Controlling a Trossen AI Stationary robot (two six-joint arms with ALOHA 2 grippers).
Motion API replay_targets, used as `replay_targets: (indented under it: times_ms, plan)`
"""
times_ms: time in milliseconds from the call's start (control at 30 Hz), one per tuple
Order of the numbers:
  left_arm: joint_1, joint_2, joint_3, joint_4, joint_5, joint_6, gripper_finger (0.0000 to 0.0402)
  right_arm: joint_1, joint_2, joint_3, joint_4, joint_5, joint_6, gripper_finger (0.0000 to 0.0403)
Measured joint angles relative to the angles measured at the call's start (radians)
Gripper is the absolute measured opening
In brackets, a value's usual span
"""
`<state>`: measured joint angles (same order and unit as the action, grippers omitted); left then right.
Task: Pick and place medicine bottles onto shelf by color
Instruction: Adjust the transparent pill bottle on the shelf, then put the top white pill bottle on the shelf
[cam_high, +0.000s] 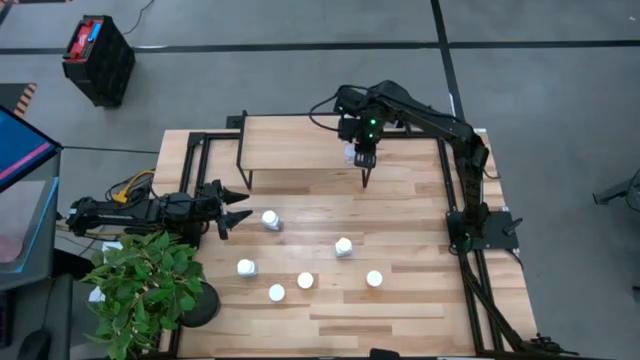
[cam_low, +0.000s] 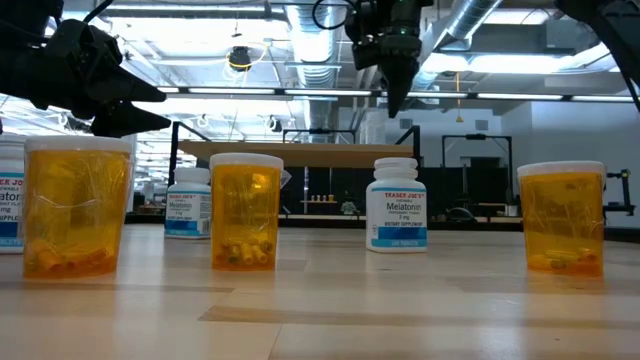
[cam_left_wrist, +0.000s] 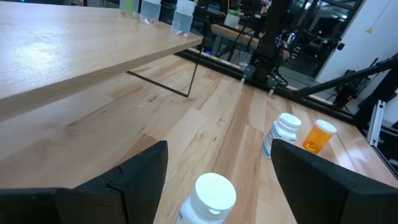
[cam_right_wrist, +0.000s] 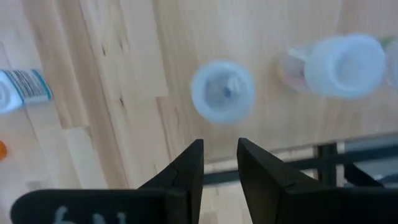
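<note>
Left pincer (cam_high: 238, 211) sits low over the counter (cam_high: 420, 300) w/ fingers spread wide, aimed at a white bottle (cam_high: 270, 219) just ahead. Risk: one finger clips the cap and topples it, since the bottle is tall and narrow. Five more bottles, white and orange, stand apart toward the counter's front. Right pincer (cam_high: 365, 178) hangs point-down at the shelf (cam_high: 290, 145) front edge, fingers nearly together w/ nothing between. Clear bottles (cam_right_wrist: 222, 90) already stand on the shelf below it; a careless move could knock them off.
</note>
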<state>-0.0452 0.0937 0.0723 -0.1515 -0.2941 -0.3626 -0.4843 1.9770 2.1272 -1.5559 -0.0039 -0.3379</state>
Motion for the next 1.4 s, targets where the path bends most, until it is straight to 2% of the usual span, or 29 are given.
replay_targets:
  times_ms: [233,400,567,767,833,933,1000,1100,1267,1400]
  plan:
    - [0.000,0.000,0.000,0.000,0.000,0.000,0.0273,0.015,-0.048,0.027,-0.016,0.008,0.051,0.0118]
    - [0.000,0.000,0.000,0.000,0.000,0.002,0.0273,0.055,-0.197,-0.046,-0.013,-0.050,0.088,0.0118]
    - [0.000,0.000,0.000,0.001,0.001,0.023,0.0273,0.152,-0.427,-0.257,0.032,-0.093,0.229,0.0118]
    - [0.000,0.000,0.002,0.003,0.019,0.013,0.0273,0.367,-0.662,-0.558,0.185,-0.097,0.392,0.0118]
    - [0.000,0.005,0.037,-0.063,0.027,0.013,0.0273,0.453,-0.721,-0.639,0.226,-0.094,0.453,0.0118]
    - [0.000,0.041,0.157,-0.190,0.028,-0.002,0.0273,0.580,-0.792,-0.744,0.311,-0.047,0.555,0.0118]
    - [0.000,0.109,0.236,-0.283,0.029,-0.001,0.0273,0.658,-0.828,-0.799,0.361,-0.007,0.606,0.0118]
    - [0.000,0.276,0.350,-0.336,0.029,0.067,0.0273,0.757,-0.866,-0.865,0.454,0.042,0.652,0.0118]
    - [0.000,0.637,0.547,-0.457,0.028,0.186,0.0273,0.876,-0.888,-0.922,0.574,0.080,0.661,0.0118]
    - [0.000,0.922,0.734,-0.628,0.054,0.250,0.0273,0.936,-0.893,-0.922,0.579,0.164,0.667,0.0118]
